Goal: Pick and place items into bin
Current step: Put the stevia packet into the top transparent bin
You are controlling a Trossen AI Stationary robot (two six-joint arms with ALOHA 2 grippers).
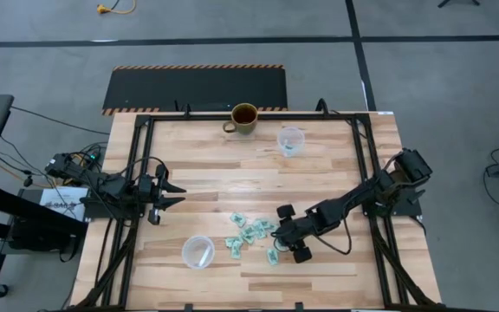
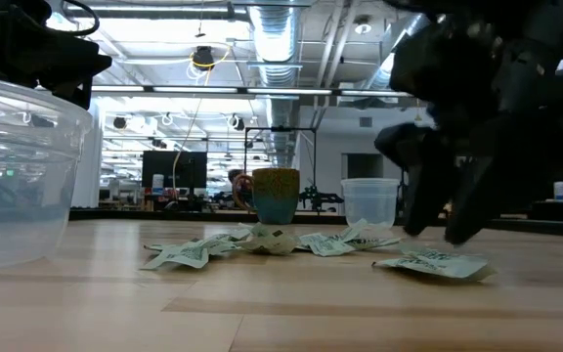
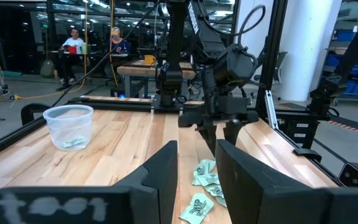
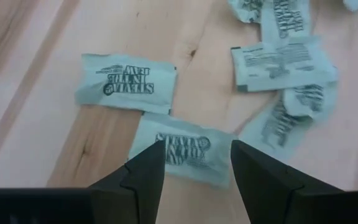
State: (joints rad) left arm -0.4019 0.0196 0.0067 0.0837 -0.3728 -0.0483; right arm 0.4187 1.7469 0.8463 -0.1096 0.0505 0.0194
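Several pale mint-green packets (image 1: 251,232) lie flat in a loose cluster on the wooden table, near its front middle. My right gripper (image 4: 194,171) is open and points down over the cluster's right side (image 1: 288,236). Its fingers stand on either side of one printed packet (image 4: 188,149), just above the table (image 2: 446,230). A second packet (image 4: 126,81) lies beside it, with more packets (image 4: 284,62) beyond. My left gripper (image 3: 197,168) is open and waits at the table's left side (image 1: 170,195), holding nothing.
A clear cup (image 1: 291,140) at the far right middle holds a green packet (image 3: 73,142). A second clear cup (image 1: 197,251) stands left of the cluster, large in the low view (image 2: 18,176). A mug (image 1: 244,118) sits at the far edge. Black frame rails (image 1: 366,165) border the table.
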